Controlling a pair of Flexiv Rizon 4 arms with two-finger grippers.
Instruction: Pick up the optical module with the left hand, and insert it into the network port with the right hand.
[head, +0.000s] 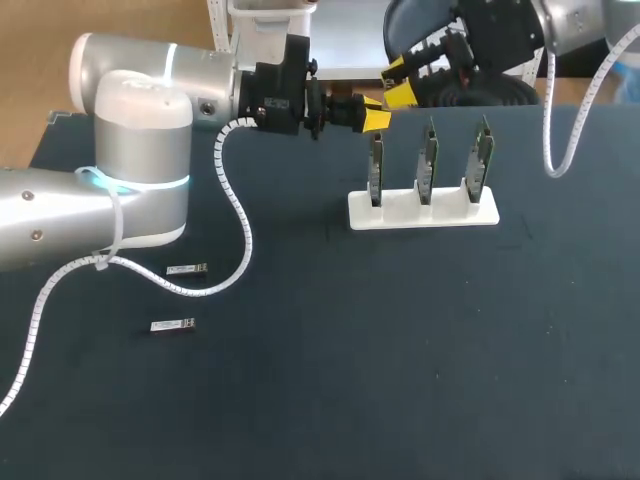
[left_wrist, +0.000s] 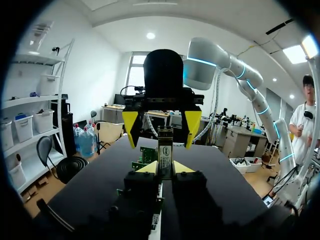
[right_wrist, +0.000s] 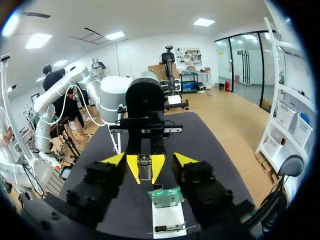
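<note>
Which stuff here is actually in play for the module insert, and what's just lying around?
In play: optical module clamped in the left gripper; open right gripper facing it; three upright port boards on the white stand.
Lying about: two spare modules on the table.

Left claw (left_wrist: 165, 169): two black fingers with yellow tips, closed from both sides on the optical module (left_wrist: 165, 147).
Optical module: slim metal body with a printed label, held roughly level, its far end reaching past the fingertips.
Right claw (left_wrist: 162, 129): faces the left claw from just beyond. Its yellow-tipped fingers are spread wide, one to each side of the module's far end, with no contact visible.
Right arm (left_wrist: 220, 55): silver with lit cyan rings, arching away behind its claw.
Green circuit boards (left_wrist: 146, 156): standing on edge below and ahead of the left claw, partly hidden by its fingers.
Counter (left_wrist: 95, 185): dark surface.
</note>
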